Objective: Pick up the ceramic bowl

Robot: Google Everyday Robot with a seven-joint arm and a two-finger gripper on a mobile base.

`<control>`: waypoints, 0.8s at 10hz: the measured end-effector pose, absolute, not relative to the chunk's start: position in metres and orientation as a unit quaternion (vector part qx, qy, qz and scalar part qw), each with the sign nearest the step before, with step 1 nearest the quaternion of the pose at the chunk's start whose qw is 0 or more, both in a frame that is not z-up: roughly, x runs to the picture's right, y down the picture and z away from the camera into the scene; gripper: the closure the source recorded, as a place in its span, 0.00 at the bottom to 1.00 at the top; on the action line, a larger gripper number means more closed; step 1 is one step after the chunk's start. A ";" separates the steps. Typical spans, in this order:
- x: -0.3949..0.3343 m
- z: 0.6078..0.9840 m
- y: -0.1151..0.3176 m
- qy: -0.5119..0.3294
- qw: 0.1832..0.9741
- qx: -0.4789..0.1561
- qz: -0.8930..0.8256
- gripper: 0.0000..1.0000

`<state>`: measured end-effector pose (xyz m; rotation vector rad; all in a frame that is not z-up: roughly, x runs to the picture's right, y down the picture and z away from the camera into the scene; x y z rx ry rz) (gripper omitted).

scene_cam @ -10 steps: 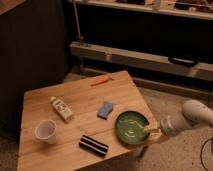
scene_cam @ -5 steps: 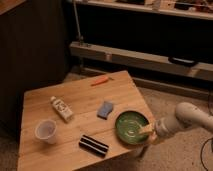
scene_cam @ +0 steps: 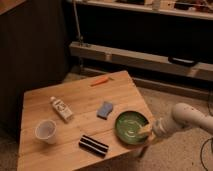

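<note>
- Tabletop of a small pale wooden table (scene_cam: 80, 92) carries everything; dark shelving stands behind it.
- A wide, shallow, glossy green ceramic bowl (scene_cam: 128, 125) with a darker rim sits upright near the table's front right corner and is the largest item there.
- The pale two-finger gripper (scene_cam: 145, 130) is at the bowl's right rim, touching or just over it; it comes in from the right on a thick white arm (scene_cam: 189, 118).
- Whether the gripper is clamped on the rim or released cannot be told.
- A blue rectangular sponge (scene_cam: 105, 109) lies just left of the bowl, apart from it.
- A flat black bar with pale stripes (scene_cam: 94, 145) lies near the front edge, left of the bowl.
- A small white translucent cup (scene_cam: 46, 131) stands upright at the front left.
- A white bottle (scene_cam: 61, 108) lies on its side behind the cup.
- A thin orange stick (scene_cam: 101, 80) lies near the far edge.
</note>
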<state>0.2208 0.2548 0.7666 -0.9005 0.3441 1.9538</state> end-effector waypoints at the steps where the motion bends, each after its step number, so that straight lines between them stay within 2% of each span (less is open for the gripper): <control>1: 0.220 0.768 0.254 0.141 0.464 -0.364 0.795 0.45; 2: 0.222 0.769 0.255 0.144 0.463 -0.361 0.797 0.56; 3: 0.223 0.769 0.254 0.144 0.461 -0.360 0.798 0.62; 8: 0.224 0.772 0.255 0.147 0.456 -0.359 0.801 0.62</control>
